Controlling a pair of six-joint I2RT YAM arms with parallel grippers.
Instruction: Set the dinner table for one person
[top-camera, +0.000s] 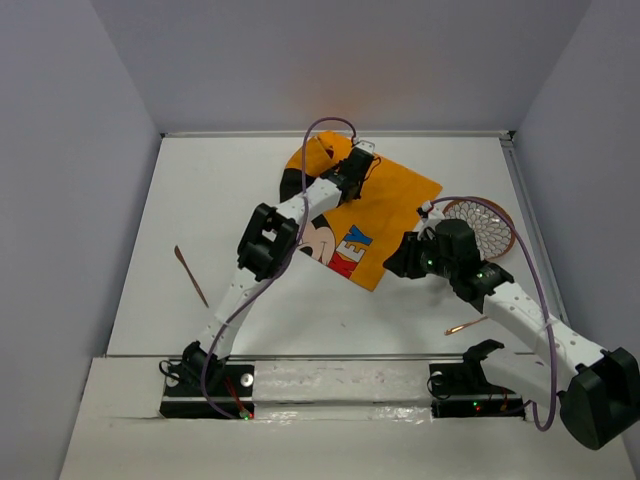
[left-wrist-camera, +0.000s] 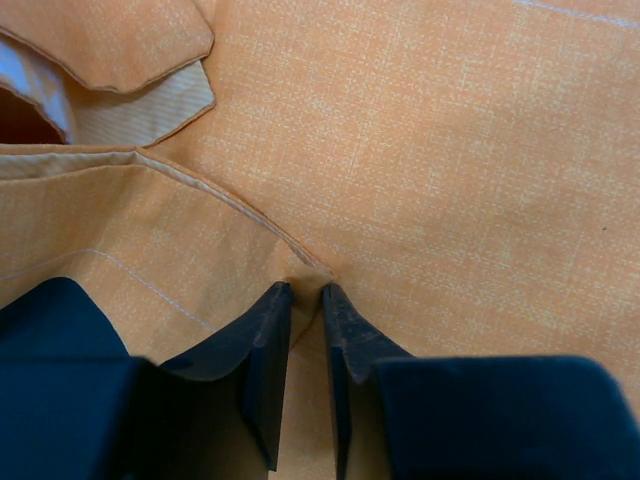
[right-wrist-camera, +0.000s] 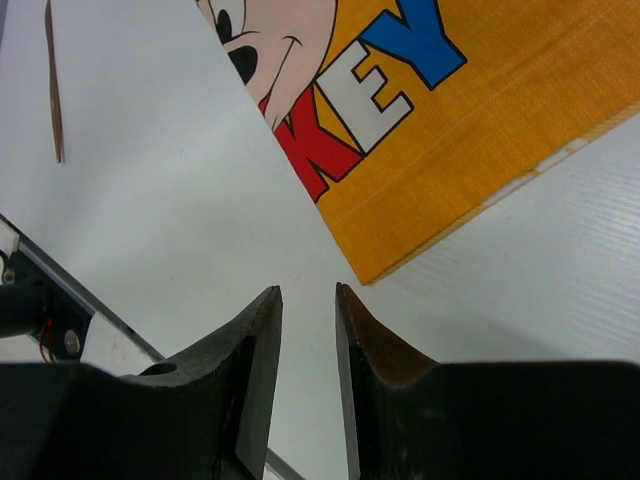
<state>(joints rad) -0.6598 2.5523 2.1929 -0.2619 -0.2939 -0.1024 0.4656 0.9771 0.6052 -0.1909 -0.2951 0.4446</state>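
Your left gripper (left-wrist-camera: 307, 290) pinches the orange mat's (top-camera: 395, 205) folded edge, far-centre on the dinner table (top-camera: 200, 200). Your right gripper (right-wrist-camera: 308, 292), narrowly parted and empty, hovers by the mat's near corner, a woven coaster (top-camera: 490, 225) alongside.

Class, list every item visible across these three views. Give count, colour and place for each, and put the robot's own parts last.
dinner table: one, white, beneath everything.
mat: one, orange with Mickey Mouse print, mid-table, far corner folded over.
round woven disc: one, brown-rimmed, right of the mat.
copper utensil: one, slim, near right of the table.
brown stick: one, thin, left side of the table.
left tool: one, black, closed on the mat's folded edge.
right tool: one, black, slightly open, empty, over the table by the mat's near corner.
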